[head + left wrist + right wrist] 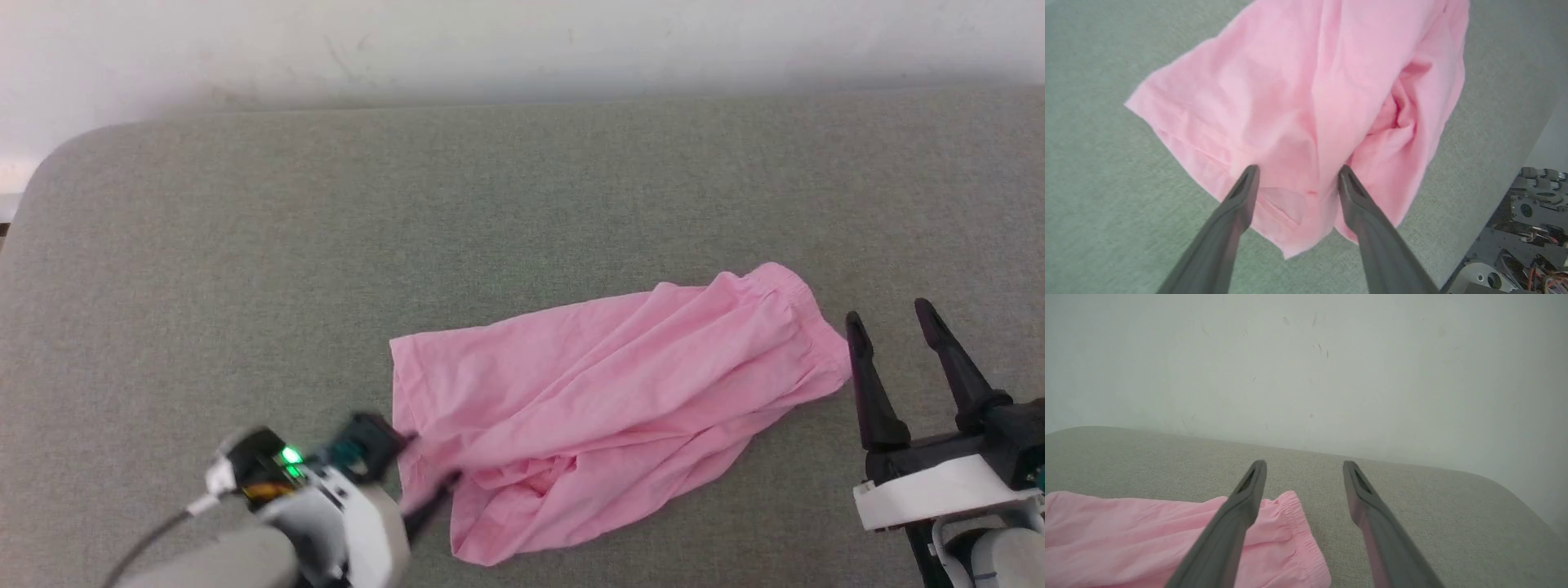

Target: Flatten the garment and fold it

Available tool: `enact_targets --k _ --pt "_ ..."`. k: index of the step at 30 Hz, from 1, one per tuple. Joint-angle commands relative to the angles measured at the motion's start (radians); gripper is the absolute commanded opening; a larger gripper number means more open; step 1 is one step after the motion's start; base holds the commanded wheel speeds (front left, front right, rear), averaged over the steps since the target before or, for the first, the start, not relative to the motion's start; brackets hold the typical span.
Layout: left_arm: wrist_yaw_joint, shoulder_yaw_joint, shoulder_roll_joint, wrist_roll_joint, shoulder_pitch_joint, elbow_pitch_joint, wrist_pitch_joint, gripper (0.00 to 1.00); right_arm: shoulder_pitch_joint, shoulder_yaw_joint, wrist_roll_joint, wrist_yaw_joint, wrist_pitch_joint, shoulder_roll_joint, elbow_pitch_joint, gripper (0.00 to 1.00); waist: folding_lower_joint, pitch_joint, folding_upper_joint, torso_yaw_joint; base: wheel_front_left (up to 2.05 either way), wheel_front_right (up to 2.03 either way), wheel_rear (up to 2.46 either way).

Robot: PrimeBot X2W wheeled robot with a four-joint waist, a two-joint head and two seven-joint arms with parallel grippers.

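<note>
- My left gripper (433, 459) sits at 7 o'clock in the head view. It is blurred there, with its tips at the near left corner of the garment (604, 408).
- In the left wrist view my left gripper (1298, 169) stands open, fingers spread wide. Pink cloth lies beneath and between them, and nothing is pinched.
- A green light (290, 455) glows on that wrist.
- My right gripper (888, 312) is at 4 o'clock in the head view, open and holding nothing, fingers pointing to 12 o'clock.
- It stands just beside the gathered waistband (796, 310), and the nearer finger does not touch it.
- The garment lies rumpled on the grey cushion (522, 204), its length running from 8 o'clock to 2 o'clock.
- The waistband is the 2 o'clock end and the hem (400, 376) the 8 o'clock end.
- Deep folds bunch along the garment's 6 o'clock side.
- In the right wrist view the waistband (1300, 522) lies at 7 o'clock, partly behind one finger of my right gripper (1304, 463).
- A white wall (522, 41) runs along the cushion's 12 o'clock edge.
</note>
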Motion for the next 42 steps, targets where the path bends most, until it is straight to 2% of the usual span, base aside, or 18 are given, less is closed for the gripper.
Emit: enact_targets --k 1,5,6,9,13,19,22,29,34,35,42 --pt "0.005 0.033 0.046 0.02 -0.055 -0.015 -0.004 1.0 0.012 -0.006 0.003 -0.001 -0.005 0.002 -0.001 1.0 0.0002 -0.01 -0.0001 0.007 0.0 0.0 0.0" --pt "-0.008 0.097 0.108 0.037 -0.167 -0.046 0.012 1.0 0.012 -0.005 -0.003 -0.001 -0.005 0.008 -0.006 1.0 0.0002 -0.012 -0.0001 0.006 0.0 0.0 0.0" --pt "-0.008 0.097 0.108 0.037 -0.167 -0.046 0.012 1.0 0.012 -0.005 -0.003 -0.001 -0.005 0.008 -0.006 1.0 0.0002 -0.012 -0.0001 0.006 0.0 0.0 0.0" --pt "-0.044 0.121 0.12 0.052 -0.26 -0.02 0.049 1.0 0.004 0.003 -0.006 -0.001 -0.005 0.012 -0.005 1.0 0.0002 -0.007 -0.0001 -0.001 0.0 0.0 0.0" --pt "-0.095 0.128 0.071 0.038 -0.359 0.038 0.122 1.0 -0.011 0.019 -0.005 -0.001 -0.005 0.011 -0.004 1.0 0.0002 0.004 -0.0001 -0.02 0.0 0.0 0.0" --pt "-0.225 0.081 -0.006 -0.048 -0.43 0.215 0.289 1.0 -0.035 0.032 -0.008 -0.001 -0.005 0.007 0.003 1.0 0.0002 0.031 -0.0001 -0.062 0.0 0.0 0.0" --pt "-0.261 0.036 -0.029 -0.063 -0.449 0.296 0.369 1.0 -0.045 0.036 -0.01 -0.001 -0.005 0.009 0.003 1.0 0.0002 0.047 -0.0001 -0.085 0.0 0.0 0.0" --pt "-0.288 -0.046 -0.073 -0.088 -0.441 0.426 0.513 1.0 -0.077 0.052 -0.012 -0.001 -0.005 0.002 0.01 1.0 0.0002 0.08 -0.0001 -0.122 0.0 0.0 0.0" --pt "-0.29 -0.068 -0.095 -0.083 -0.4 0.419 0.555 1.0 -0.13 0.088 -0.022 -0.001 -0.005 -0.039 0.019 1.0 0.0002 0.085 -0.0001 -0.129 0.0 0.0 0.0" --pt "-0.29 -0.069 -0.095 -0.086 -0.398 0.416 0.543 0.0 -0.146 0.095 -0.019 -0.001 -0.005 -0.053 0.021 1.0 0.0002 0.084 -0.0001 -0.126 0.0 0.0 0.0" --pt "-0.29 -0.064 -0.046 -0.073 -0.44 0.401 0.358 0.0 -0.298 0.157 0.034 -0.001 0.025 -0.195 0.069 1.0 0.0002 0.061 -0.0001 -0.069 0.0 0.0 0.0"
